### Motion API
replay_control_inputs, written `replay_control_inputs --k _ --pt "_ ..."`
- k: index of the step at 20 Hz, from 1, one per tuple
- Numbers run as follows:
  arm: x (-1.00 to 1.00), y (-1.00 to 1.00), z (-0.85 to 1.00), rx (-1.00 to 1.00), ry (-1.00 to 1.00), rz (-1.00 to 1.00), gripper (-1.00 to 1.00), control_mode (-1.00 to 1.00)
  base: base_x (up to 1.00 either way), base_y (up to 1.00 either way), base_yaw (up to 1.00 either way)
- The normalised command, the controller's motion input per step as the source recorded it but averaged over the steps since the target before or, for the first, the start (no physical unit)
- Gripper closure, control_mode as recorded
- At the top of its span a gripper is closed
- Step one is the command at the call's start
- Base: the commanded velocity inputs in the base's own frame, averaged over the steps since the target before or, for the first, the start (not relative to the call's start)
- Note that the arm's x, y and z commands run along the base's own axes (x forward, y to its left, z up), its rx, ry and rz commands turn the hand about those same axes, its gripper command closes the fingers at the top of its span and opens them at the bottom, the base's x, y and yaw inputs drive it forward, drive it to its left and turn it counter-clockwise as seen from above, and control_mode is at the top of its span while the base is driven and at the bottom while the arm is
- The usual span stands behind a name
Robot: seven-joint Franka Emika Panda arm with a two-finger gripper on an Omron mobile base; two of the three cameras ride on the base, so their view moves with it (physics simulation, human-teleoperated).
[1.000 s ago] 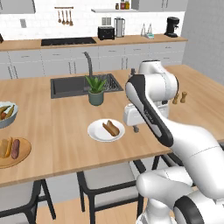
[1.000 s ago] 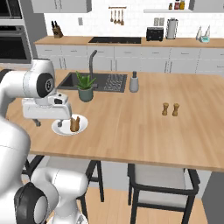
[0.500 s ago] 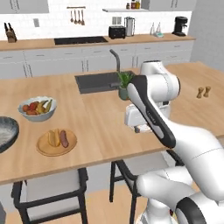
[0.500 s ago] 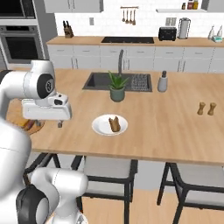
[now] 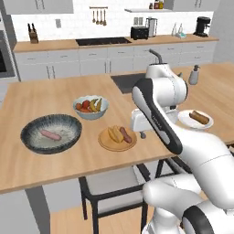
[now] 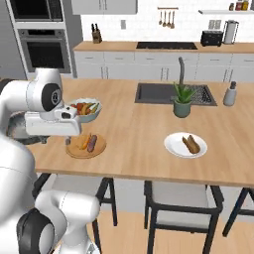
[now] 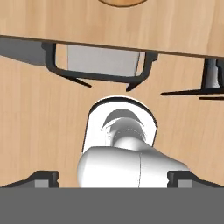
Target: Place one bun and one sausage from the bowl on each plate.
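From the left base view, my jaws [image 5: 143, 133] stand wide apart and empty; beside them the wooden plate [image 5: 104, 141] holds a bun [image 5: 114, 134] and sausage [image 5: 125, 135], and beyond it the bowl [image 5: 27, 129] holds one sausage [image 5: 50, 135]

From the right base view, the white plate [image 6: 172, 147], well away from my jaws, carries only a bun [image 6: 190, 144], so I judge it lacks its sausage

Dark bowl [image 6: 16, 130] largely hidden behind the robot's arm in the right base view; wooden plate [image 7: 123, 2] cut off by the hand view's top edge; fruit-bowl [image 5: 91, 107] contents too small to identify.
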Motion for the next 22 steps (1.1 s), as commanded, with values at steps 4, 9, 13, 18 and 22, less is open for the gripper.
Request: replay_control_inputs --k 4,9,13,18,22 --pt "0.0 0.0 0.0 0.0 0.0 0.0 -1.0 1.0 0.08 1.0 -0.05" --pt "0.0 0.0 0.0 0.0 0.0 0.0 -1.0 1.0 0.3 0.6 -0.02" --pt "0.0 0.0 0.0 0.0 0.0 0.0 -1.0 1.0 0.18 0.23 -0.05" --pt "0.0 0.0 0.0 0.0 0.0 0.0 -1.0 1.0 0.04 0.49 -0.03" --pt "0.0 0.0 0.0 0.0 0.0 0.0 -1.0 1.0 0.0 0.82 -0.01"
